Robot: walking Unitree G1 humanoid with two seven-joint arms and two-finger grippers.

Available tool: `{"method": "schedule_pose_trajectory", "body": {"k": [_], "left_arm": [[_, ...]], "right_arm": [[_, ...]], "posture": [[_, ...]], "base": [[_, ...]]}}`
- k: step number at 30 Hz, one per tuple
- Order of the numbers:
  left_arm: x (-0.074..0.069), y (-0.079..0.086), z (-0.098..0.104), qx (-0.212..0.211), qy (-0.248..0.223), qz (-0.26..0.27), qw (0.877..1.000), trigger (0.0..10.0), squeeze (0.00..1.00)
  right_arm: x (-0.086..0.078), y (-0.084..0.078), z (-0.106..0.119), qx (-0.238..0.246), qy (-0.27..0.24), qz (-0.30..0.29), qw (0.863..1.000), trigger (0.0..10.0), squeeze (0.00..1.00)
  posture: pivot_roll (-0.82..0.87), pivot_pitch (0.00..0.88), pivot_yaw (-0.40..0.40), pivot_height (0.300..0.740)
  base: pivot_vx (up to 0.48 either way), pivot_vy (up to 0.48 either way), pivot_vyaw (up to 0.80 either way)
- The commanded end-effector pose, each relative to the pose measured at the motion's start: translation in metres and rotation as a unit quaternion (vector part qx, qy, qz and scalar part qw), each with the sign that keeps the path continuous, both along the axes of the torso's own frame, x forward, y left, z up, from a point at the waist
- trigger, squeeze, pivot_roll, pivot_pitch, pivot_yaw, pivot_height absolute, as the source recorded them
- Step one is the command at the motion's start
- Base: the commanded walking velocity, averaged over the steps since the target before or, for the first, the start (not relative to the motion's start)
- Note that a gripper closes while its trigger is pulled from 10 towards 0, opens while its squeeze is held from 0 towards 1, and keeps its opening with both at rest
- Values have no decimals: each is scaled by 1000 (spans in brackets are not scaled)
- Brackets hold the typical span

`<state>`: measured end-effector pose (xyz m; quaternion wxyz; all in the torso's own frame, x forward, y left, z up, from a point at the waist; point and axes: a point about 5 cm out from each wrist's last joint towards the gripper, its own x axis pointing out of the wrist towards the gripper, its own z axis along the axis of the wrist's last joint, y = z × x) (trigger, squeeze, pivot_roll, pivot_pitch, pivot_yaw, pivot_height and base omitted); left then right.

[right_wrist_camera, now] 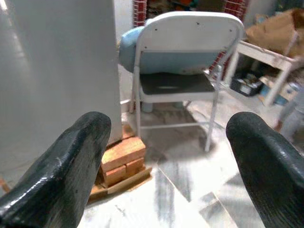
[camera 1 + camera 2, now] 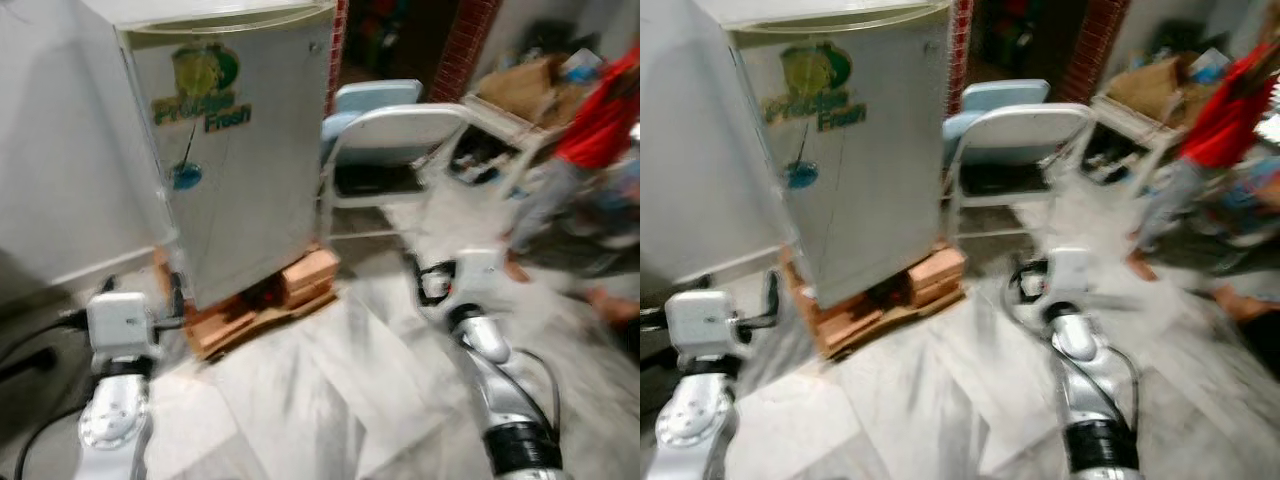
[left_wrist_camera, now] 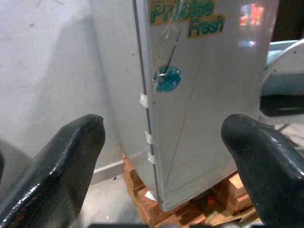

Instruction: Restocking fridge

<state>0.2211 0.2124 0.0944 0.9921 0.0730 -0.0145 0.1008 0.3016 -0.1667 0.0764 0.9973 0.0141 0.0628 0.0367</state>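
1. The fridge (image 2: 235,150) stands in the upper left of the head view, door closed, raised on a stack of bricks (image 2: 270,300) and pallet wood.
2. The left gripper (image 3: 161,156) faces the door's edge seam, fingers spread wide and holding nothing.
3. The right gripper (image 1: 166,156) points at the folding chair (image 1: 183,66) right of the fridge — fingers likewise spread, empty.
4. Judged step: the approach — the frames are blurred, and nothing to stock is in hand.
5. The next move likely calls for squaring up and getting the left fingers onto the door edge.
6. A person in red (image 2: 600,120) stands at the upper right.
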Motion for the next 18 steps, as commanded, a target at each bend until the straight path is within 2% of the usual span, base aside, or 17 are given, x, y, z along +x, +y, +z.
{"method": "schedule_pose_trajectory", "body": {"k": [1,8,13,17,18], "left_arm": [[1,-9,1,-6,-4,-16,1000,10000,0],[-3,-10,-4,-6,3,-21,1000,10000,0],[-8,-8,-6,-1,6,-6,1000,10000,0],[-17,-4,-11,2,17,7,1000,10000,0],[-22,-2,-14,6,25,11,1000,10000,0]], "right_arm": [[1,-11,3,-7,-7,-17,1000,10000,0],[-1,-11,1,-6,-6,-18,1000,10000,0],[-10,-20,-3,-14,3,-25,1000,10000,0],[-22,-29,-10,-24,14,-32,999,10000,0],[-28,-34,-14,-36,18,-34,999,10000,0]], "posture": [[48,23,-41,740],[45,29,-39,740],[46,33,-40,740],[46,33,-40,740],[49,39,-36,740]], "base": [[0,450,-475],[0,445,-241],[0,436,-173],[0,0,0],[0,0,0]]}}
